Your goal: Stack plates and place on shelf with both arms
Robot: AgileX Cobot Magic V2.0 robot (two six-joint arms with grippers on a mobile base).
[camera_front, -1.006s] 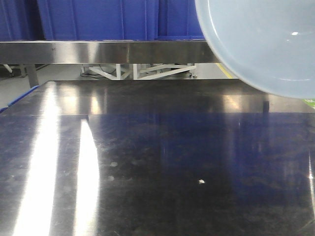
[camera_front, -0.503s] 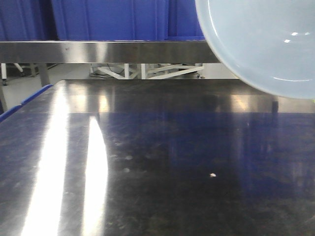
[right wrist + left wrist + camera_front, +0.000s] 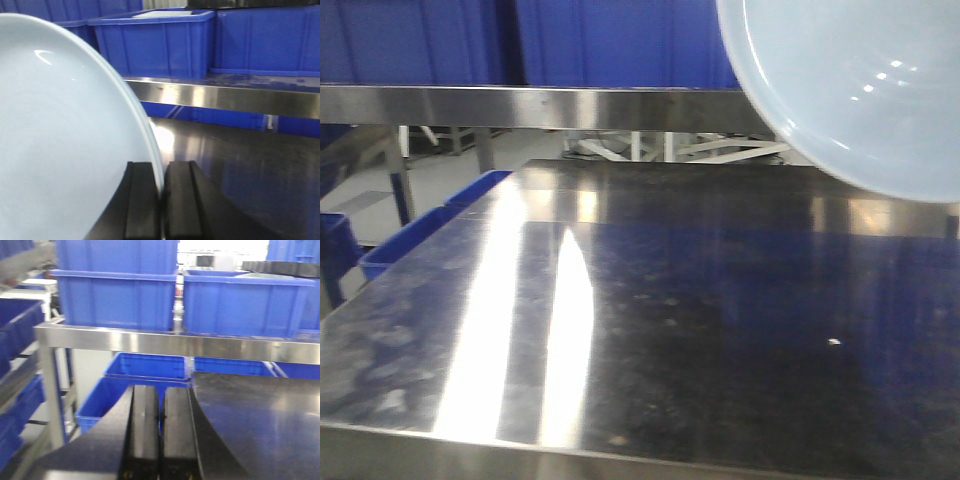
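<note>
A pale bluish-white plate [image 3: 860, 90] hangs in the air at the top right of the front view, above the dark steel tabletop [image 3: 700, 330]. In the right wrist view my right gripper [image 3: 161, 172] is shut on the rim of this plate [image 3: 65, 150], which fills the left of that view. I cannot tell whether a second plate lies against it. My left gripper [image 3: 159, 395] is shut and empty, over the table's left edge. The shelf rail [image 3: 520, 105] runs across the back, also in the left wrist view [image 3: 175, 342] and the right wrist view [image 3: 225, 97].
Blue crates stand on the shelf [image 3: 115, 302] [image 3: 155, 42] and below it [image 3: 145, 370]. More blue crates [image 3: 430, 225] sit low beside the table's left edge. The table's front edge [image 3: 520, 445] shows at the bottom of the front view.
The front view has swung left and back: the table's left and front edges and the low blue crates have come into sight. The plate keeps its place in the view.
</note>
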